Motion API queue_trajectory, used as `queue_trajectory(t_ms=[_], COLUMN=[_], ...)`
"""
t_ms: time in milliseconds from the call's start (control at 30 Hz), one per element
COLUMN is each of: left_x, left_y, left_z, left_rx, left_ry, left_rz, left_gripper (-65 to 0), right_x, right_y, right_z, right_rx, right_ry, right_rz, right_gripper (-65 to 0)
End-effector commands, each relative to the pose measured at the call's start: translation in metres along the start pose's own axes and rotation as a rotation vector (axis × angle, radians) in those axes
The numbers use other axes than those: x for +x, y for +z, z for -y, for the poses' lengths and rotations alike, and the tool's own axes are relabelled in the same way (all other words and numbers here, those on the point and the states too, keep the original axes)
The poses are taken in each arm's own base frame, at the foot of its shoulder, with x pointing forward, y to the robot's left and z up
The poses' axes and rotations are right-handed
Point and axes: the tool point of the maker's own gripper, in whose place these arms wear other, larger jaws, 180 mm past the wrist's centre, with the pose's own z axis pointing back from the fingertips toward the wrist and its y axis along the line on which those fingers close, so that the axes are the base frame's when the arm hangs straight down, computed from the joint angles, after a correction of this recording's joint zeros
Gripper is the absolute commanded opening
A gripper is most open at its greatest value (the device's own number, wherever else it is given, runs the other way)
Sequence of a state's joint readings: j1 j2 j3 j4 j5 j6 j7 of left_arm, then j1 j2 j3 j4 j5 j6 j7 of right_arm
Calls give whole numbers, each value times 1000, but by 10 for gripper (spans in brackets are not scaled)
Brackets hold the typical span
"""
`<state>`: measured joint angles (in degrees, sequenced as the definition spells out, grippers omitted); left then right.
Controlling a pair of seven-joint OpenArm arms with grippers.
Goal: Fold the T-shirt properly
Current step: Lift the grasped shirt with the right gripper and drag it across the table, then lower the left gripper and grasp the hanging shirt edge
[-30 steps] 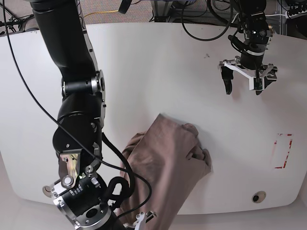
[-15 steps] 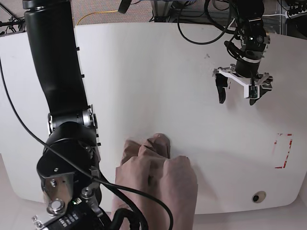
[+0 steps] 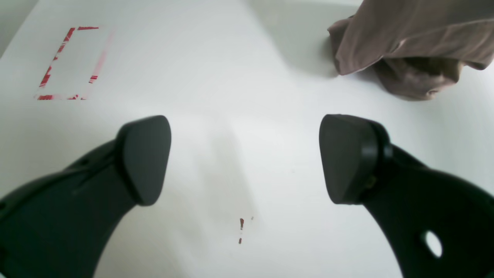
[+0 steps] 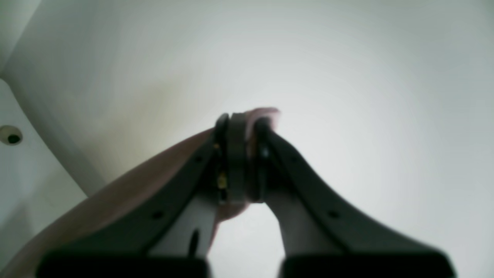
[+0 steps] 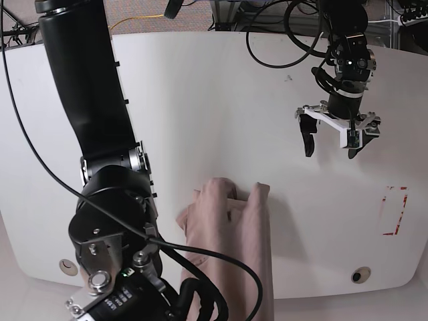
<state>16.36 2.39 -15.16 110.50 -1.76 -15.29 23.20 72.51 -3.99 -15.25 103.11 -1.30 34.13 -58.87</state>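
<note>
The mauve T-shirt hangs from my raised right gripper over the white table near its front edge and runs off the bottom of the base view. My right gripper is shut on a fold of this cloth; a pink tip pokes out past the fingertips. In the base view that gripper is hidden below the frame. My left gripper hovers open and empty over the bare table to the right of and behind the shirt. Its wrist view shows the wide-apart fingers and the shirt's crumpled end beyond them at the upper right.
A red tape rectangle marks the table near its right edge, also seen as a red outline. Small round holes sit by the front edge. Cables lie along the far edge. My right arm's thick black links stand at the left.
The shirt was lifted higher, its top edge now a little farther back. My left gripper came slightly nearer the front, still open. The right arm shifted.
</note>
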Motion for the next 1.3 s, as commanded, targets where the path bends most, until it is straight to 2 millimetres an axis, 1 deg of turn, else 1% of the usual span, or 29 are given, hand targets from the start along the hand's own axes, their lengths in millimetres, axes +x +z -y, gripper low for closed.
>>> queue_trajectory(t_ms=[0, 133, 200, 267, 333, 400, 433, 500, 567, 600, 700, 833, 967, 1100, 1200, 1267], left_x=[15, 15, 6, 3, 0, -11, -13, -11, -8, -6, -4, -3, -4, -8, -10, -20], left_y=[1, -1, -7, -22, -39, -58, -64, -78, -86, -91, -106, -131, -150, -164, -168, -170], left_z=[0, 0, 8, 17, 17, 27, 29, 38, 46, 48, 43, 54, 59, 77, 88, 89], left_rx=[0, -3, -28, -57, -69, -106, -116, -145, -167, -169, -137, -143, -162, -207, -235, -238], left_ry=[-3, -4, 5, 13, 13, 19, 14, 13, 13, 15, 39, 42, 23, 0, -15, -13], left_rz=[53, 51, 31, 21, 5, -33, -40, -29, -12, -4, 3, -2, -5, -6, 10, -5], left_gripper=[-82, -78, -78, -78, -78, -81, -81, -82, -82, -81, -79, -79, -81, -83, -83, -83], right_x=[16, 17, 16, 15, 15, 14, 14, 13, 13, 14, 14, 14, 15, 11, 12, 11], right_y=[4, 5, 5, 5, 5, 5, 5, 5, 5, 6, 6, 6, 7, 9, 10, 9], right_z=[17, 17, 17, 18, 18, 19, 20, 20, 20, 20, 20, 21, 21, 25, 26, 26], right_rx=[-47, -48, -49, -51, -51, -53, -54, -56, -56, -57, -57, -57, -61, -70, -73, -73], right_ry=[11, 12, 13, 13, 13, 11, 12, 11, 11, 11, 11, 12, 14, 23, 25, 26], right_rz=[35, 39, 37, 34, 34, 34, 33, 32, 32, 33, 34, 33, 40, 31, 34, 32], right_gripper=[-650, -650, -650, -650, -650, -650, -650, -650, -650, -650, -650, -650, -650, -650, -650, -650])
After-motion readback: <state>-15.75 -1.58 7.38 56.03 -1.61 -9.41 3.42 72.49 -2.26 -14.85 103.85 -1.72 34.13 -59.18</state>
